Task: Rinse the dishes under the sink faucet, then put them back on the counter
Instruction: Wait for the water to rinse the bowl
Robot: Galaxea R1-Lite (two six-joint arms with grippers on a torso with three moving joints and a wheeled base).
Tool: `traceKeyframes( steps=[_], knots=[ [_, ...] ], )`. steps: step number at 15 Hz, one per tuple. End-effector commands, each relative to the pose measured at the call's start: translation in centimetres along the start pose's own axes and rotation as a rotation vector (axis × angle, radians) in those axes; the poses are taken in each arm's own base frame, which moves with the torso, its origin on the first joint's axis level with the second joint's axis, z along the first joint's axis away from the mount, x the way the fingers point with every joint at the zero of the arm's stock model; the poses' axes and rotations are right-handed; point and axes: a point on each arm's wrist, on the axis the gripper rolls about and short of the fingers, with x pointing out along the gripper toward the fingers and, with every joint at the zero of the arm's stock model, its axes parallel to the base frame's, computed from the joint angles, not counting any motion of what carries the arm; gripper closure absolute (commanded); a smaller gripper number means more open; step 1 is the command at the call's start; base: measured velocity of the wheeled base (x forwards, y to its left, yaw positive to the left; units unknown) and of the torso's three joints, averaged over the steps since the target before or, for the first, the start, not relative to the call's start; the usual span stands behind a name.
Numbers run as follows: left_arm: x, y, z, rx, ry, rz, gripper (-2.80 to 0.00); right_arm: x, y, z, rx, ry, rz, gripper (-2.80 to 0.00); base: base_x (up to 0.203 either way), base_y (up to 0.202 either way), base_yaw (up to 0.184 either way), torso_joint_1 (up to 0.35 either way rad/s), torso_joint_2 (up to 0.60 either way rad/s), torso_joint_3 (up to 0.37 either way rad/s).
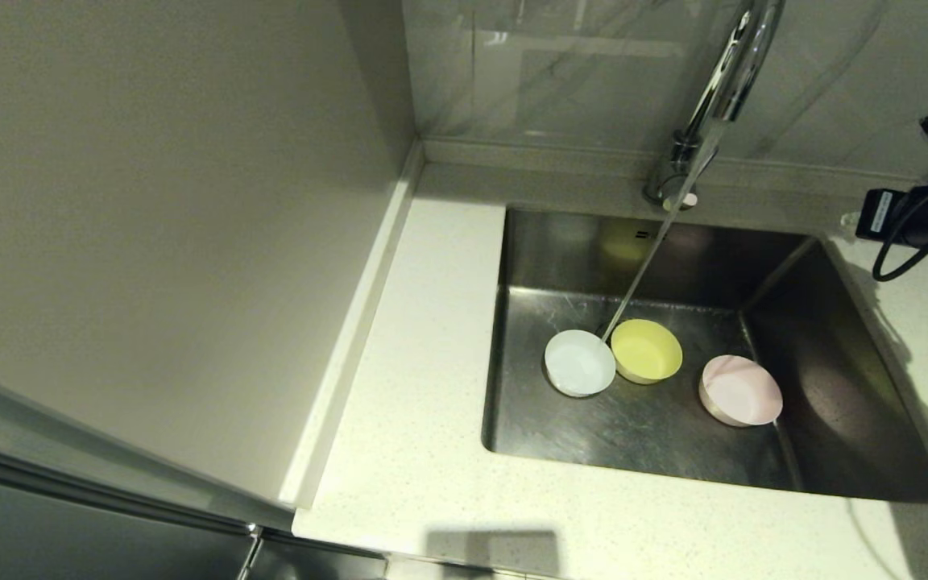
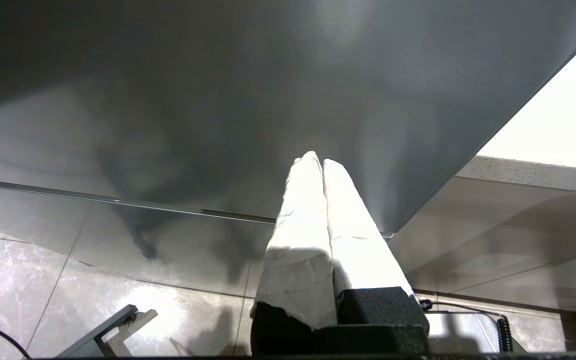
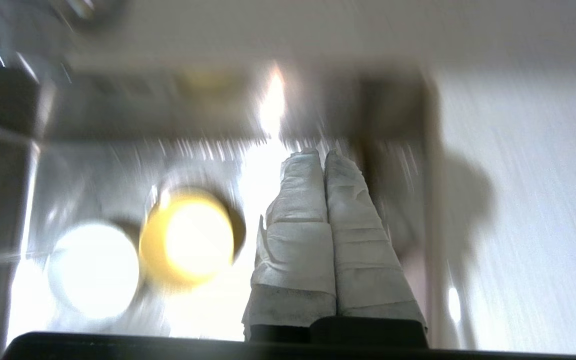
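The dishes, white, yellow-green and pink, are seen on the sink floor, water from the faucet landing between the first two. None is returned to the bench. Both right gripper and left gripper fingers are clenched, empty.

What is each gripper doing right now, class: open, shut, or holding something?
Left gripper: shut, holding nothing.
Right gripper: shut, holding nothing, above the sink.

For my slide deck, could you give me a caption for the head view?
Tap running into sink holding white bowl, yellow bowl and pink bowl.
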Motion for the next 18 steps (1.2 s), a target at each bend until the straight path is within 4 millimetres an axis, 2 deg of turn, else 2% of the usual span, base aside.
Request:
traceKeyframes(
  steps=[1, 5, 11, 15, 18],
  knots=[
    [0.0, 0.0, 0.0, -0.001, -0.002, 0.001, 0.0, -4.8, 0.5, -0.2, 0.02, 0.06, -0.086, 0.0, 0.0, 0.0, 0.0, 0.0, 0.0, 0.0],
    [0.0, 0.0, 0.0, -0.001, -0.002, 0.001, 0.0, -9.5, 0.8, -2.7, 0.027, 0.131, -0.165, 0.0, 0.0, 0.0, 0.0, 0.0, 0.0, 0.0],
    [0.0, 0.0, 0.0, -0.001, -0.002, 0.001, 0.0, -14.7, 0.9, -5.8, 0.021, 0.123, -0.281, 0.0, 0.0, 0.0, 0.0, 0.0, 0.0, 0.0],
    [0.0, 0.0, 0.0, -0.001, -0.002, 0.001, 0.0, -16.6, 0.6, -7.8, -0.004, 0.022, -0.308, 0.0, 0.0, 0.0, 0.0, 0.0, 0.0, 0.0],
    [0.0, 0.0, 0.0, -0.001, -0.002, 0.001, 0.0, -18.1, 0.8, -8.3, -0.059, -0.119, -0.302, 0.0, 0.0, 0.0, 0.0, 0.0, 0.0, 0.0]
  ],
)
